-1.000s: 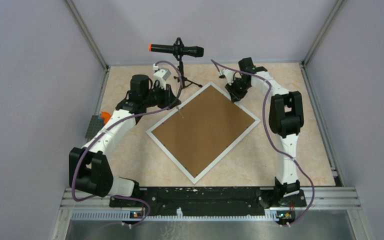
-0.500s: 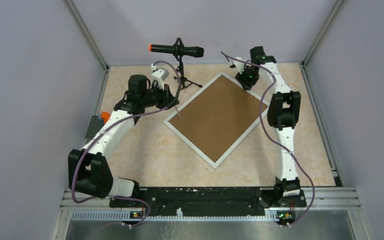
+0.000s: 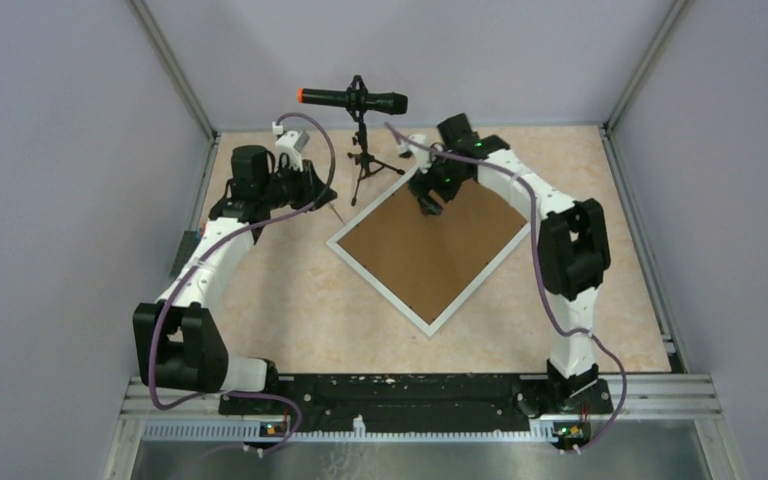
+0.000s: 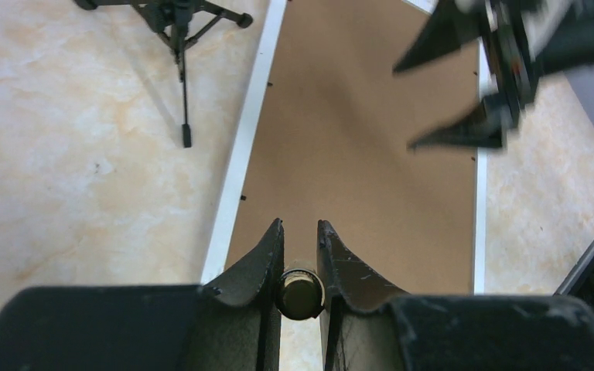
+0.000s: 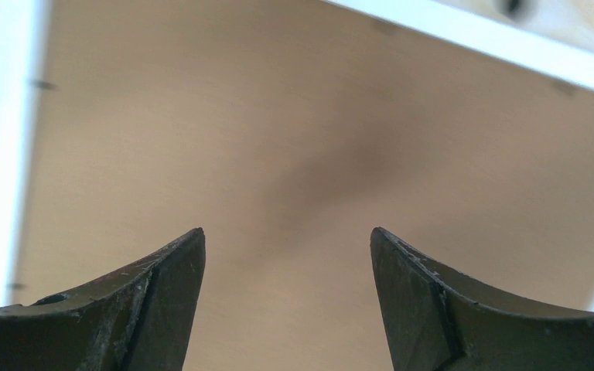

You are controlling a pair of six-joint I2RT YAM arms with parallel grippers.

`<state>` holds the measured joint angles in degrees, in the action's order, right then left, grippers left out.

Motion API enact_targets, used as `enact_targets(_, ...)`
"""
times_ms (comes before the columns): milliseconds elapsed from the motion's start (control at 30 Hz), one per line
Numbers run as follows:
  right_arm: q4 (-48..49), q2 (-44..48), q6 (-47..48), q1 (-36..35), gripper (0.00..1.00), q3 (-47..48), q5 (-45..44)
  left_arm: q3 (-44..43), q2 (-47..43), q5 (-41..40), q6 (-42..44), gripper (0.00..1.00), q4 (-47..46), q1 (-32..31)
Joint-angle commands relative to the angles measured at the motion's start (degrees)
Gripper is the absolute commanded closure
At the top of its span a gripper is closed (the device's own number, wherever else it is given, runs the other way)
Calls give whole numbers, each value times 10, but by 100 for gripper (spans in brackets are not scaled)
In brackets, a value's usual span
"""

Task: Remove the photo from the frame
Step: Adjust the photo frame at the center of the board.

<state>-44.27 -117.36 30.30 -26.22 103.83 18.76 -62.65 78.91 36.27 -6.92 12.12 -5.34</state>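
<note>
Frame [image 3: 381,287] is lying face down on the bench [image 3: 280,300], turned like a diamond at the centre of the overhead view, with its brown back board [image 3: 440,255] facing up. Photo is not showing; cannot tell whether it is sitting under the board.

Right hand [image 5: 287,231] is hovering over the upper part of the board, fingers spread wide, grasping nothing.

Left hand [image 4: 300,226] is sitting to the upper left of the frame, near its upper-left edge. Its fingers are clenching a thin rod [image 4: 300,294], which is angling toward that edge.

Microphone [image 3: 355,99] on a tripod is standing at upper centre, just beyond the frame's top corner.
</note>
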Motion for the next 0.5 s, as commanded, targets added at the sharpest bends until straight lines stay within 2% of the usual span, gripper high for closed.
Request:
enact_targets(0, 71, 51, -106, -98, 24, -78, 9, -20, -31, 14, -19, 100, -15, 35)
enact_targets(167, 109, 36, -169, -193, 26, -89, -22, -12, -48, 30, -40, 100, -15, 108)
enact_targets(467, 144, -4, -189, -287, 31, -119, -69, 3, -56, 73, -44, 100, -33, 199)
